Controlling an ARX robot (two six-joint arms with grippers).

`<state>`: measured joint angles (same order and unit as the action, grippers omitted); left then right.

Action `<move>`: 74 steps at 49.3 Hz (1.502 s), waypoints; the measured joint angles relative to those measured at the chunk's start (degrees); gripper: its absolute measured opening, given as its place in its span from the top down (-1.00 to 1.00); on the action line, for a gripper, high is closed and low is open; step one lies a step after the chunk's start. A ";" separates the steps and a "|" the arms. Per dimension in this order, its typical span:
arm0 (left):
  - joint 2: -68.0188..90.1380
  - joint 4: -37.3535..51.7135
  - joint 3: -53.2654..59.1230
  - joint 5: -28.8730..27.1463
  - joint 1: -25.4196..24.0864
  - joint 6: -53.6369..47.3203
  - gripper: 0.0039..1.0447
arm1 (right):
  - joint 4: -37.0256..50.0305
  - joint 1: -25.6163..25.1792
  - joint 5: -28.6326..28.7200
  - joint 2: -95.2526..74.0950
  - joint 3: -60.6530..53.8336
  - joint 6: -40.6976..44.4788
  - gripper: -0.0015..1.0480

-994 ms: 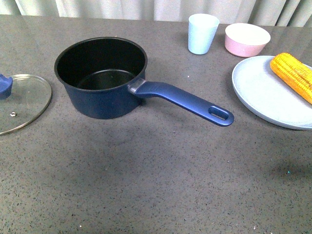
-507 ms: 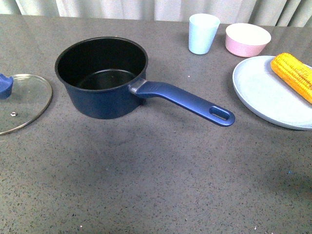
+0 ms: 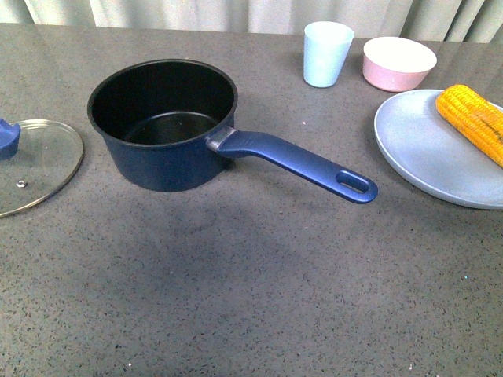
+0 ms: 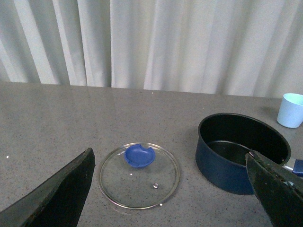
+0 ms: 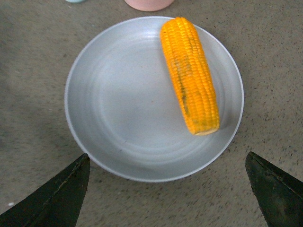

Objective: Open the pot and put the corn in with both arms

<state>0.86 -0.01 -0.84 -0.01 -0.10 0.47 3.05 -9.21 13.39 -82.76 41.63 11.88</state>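
Note:
The dark blue pot (image 3: pixel 165 126) stands open on the grey table, black inside and empty, its long handle (image 3: pixel 314 169) pointing right. Its glass lid (image 3: pixel 35 165) with the blue knob lies flat at the left edge. The yellow-orange corn (image 3: pixel 475 122) rests on a pale plate (image 3: pixel 424 149) at the right. Neither arm shows in the front view. My left gripper (image 4: pixel 169 153) is open above the table, with the lid (image 4: pixel 139 175) and the pot (image 4: pixel 241 151) before it. My right gripper (image 5: pixel 166 155) hangs open over the plate (image 5: pixel 118 109), clear of the corn (image 5: pixel 189 75).
A pale blue cup (image 3: pixel 327 53) and a pink bowl (image 3: pixel 398 63) stand behind the plate at the back right. A pale curtain (image 4: pixel 151 42) hangs beyond the far table edge.

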 joint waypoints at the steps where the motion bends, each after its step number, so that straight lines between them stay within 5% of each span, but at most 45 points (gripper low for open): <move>1: 0.00 0.00 0.00 0.00 0.00 0.00 -0.84 | 0.13 0.24 -0.39 -2.01 1.25 1.03 -0.83; 25: 0.00 0.00 0.00 0.00 0.00 0.00 -0.84 | -0.90 2.38 -3.80 -29.03 21.84 5.51 -0.83; 55: 0.00 0.00 0.00 0.00 0.00 -0.02 -0.84 | -1.25 3.10 -4.70 -38.29 28.37 5.46 -0.80; 67: 0.00 0.00 0.00 0.00 0.00 -0.02 -0.84 | -0.87 3.19 -3.74 -38.91 28.48 4.33 0.04; 74: 0.00 0.00 0.00 0.00 0.00 0.00 -0.84 | -0.85 3.17 -2.73 -38.53 28.06 4.13 0.30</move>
<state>0.86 -0.01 -0.84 -0.01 -0.10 0.47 2.20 -6.04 10.66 -121.30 69.69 16.01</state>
